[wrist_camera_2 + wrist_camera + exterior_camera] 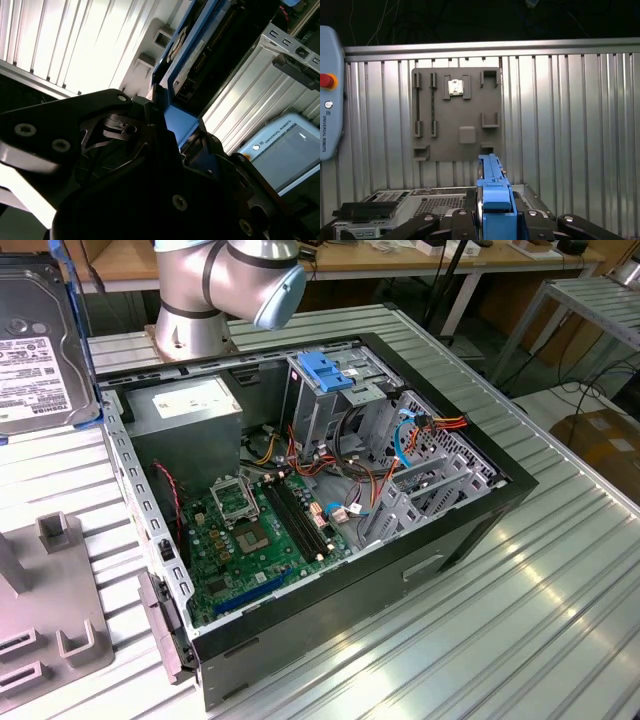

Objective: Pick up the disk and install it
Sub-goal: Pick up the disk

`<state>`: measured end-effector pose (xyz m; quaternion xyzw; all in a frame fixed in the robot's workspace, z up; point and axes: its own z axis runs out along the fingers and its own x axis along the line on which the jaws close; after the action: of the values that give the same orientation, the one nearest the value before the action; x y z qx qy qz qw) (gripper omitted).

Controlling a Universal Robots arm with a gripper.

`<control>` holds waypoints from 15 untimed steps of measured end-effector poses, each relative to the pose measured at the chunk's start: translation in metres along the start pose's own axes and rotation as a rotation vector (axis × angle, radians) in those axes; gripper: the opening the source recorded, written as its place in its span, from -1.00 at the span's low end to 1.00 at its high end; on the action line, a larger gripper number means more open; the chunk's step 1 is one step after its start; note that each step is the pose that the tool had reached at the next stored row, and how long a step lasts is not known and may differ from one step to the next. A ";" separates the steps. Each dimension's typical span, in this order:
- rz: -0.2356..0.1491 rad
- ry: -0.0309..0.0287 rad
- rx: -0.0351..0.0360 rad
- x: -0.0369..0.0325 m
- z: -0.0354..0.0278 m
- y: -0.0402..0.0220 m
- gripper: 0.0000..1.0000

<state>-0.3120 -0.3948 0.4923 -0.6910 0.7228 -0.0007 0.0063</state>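
the claw (495,212) grips the disk (35,350) by its blue bracket, holding it raised at the exterior view's left, apart from the open computer case (440,560) on the desk (560,620). pickup looks done; the install is still to do.

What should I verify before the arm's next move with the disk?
1. Grip: ok. The pincer is shut on the disk by its blue bracket.
2. Disk off the grey plate: ok, held well apart from it.
3. Computer case open: ok, side panel off.
4. Drive cage free inside: looks ok, no disk seen in it.
5. Cables away from the cage: cannot tell; they run close beside it.
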 end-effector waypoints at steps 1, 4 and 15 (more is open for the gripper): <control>0.000 0.0001 -0.0001 0.0005 0.0001 -0.0021 -0.25; 0.000 0.0004 -0.0004 0.0021 0.0004 -0.0110 -0.25; 0.000 0.0015 -0.0005 0.0064 0.0019 -0.0435 -0.25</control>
<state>-0.2688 -0.4032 0.4907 -0.6910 0.7228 -0.0010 0.0056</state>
